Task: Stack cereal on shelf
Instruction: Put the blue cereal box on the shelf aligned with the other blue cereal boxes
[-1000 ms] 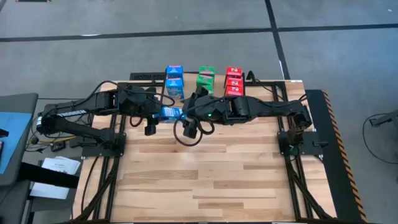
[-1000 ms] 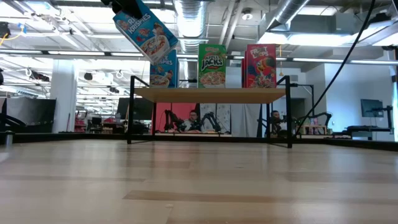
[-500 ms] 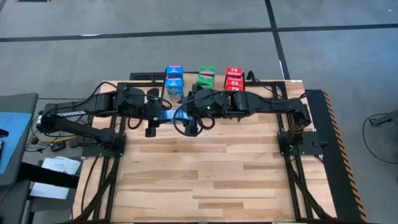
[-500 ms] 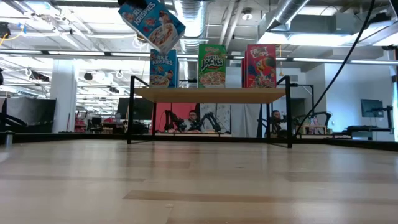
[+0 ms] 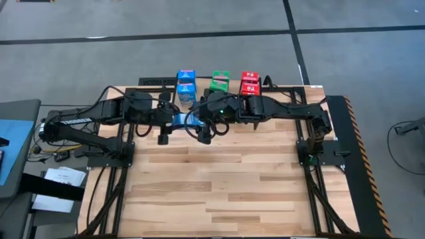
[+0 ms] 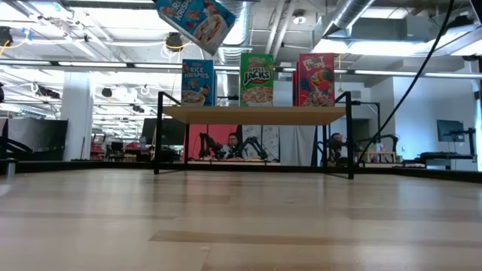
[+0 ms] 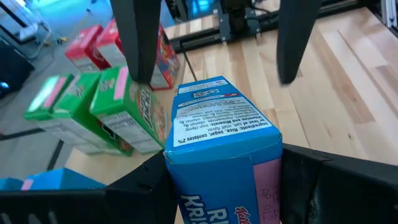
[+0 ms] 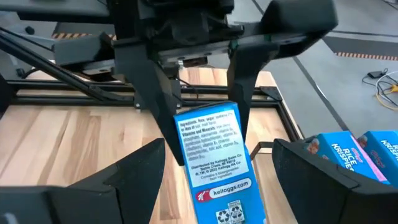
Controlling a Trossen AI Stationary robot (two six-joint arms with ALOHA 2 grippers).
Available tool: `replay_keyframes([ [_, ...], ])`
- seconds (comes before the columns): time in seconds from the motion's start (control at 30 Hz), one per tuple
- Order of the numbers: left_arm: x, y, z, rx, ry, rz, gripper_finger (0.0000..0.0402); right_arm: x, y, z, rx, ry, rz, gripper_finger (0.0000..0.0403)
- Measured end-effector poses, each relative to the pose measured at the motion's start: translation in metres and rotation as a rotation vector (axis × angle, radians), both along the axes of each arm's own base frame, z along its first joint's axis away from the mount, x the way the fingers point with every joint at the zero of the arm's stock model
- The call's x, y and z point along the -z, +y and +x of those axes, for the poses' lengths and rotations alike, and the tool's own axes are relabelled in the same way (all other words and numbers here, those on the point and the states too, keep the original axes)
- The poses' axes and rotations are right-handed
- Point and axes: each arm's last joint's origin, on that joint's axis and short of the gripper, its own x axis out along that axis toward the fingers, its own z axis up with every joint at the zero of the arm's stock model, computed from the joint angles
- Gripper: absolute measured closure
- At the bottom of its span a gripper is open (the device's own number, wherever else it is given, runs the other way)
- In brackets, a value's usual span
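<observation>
My left gripper (image 5: 174, 121) is shut on a blue cereal box (image 7: 221, 137), held high over the table in front of the shelf (image 6: 252, 114). In the low view the box (image 6: 199, 16) shows tilted at the top edge. My right gripper (image 8: 217, 180) stands open, its fingers (image 7: 138, 43) on either side of the box's free end, apart from it. On the shelf stand blue (image 6: 198, 83), green (image 6: 257, 79) and red (image 6: 315, 79) boxes on their bottom ends. My left gripper pinches the blue box between its two fingers at the end toward the table's left (image 7: 180, 174), one finger on each wide face. The fingers come from the table's left, slanting a little down, along the box. The box is lifted clear, a narrow printed side up.
More blue (image 5: 186, 86), green (image 5: 220, 83) and red (image 5: 250, 83) boxes are lined up at the far edge, just beyond both grippers. The wooden tabletop (image 5: 226, 192) stretches bare toward the near edge. Black frame rails (image 5: 332, 166) run along both sides.
My left gripper has tipped upward, and the blue box has risen and turned in the low view, still tilted and clear of the shelf. My right gripper has stayed nearly in place, and its open fingers still flank the box's free end.
</observation>
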Motion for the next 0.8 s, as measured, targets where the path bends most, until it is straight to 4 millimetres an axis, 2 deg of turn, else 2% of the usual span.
replay_keyframes([
  [0.53, -0.007, 0.000, 0.003, 0.013, -0.077, 0.033, 0.0223, 0.005, -0.009, -0.002, 0.000, 0.045, 0.059, 0.0085],
  [0.8, -0.009, 0.000, 0.004, 0.034, -0.090, 0.042, 0.0223, 0.006, -0.012, -0.003, 0.013, 0.058, 0.073, 0.0119],
])
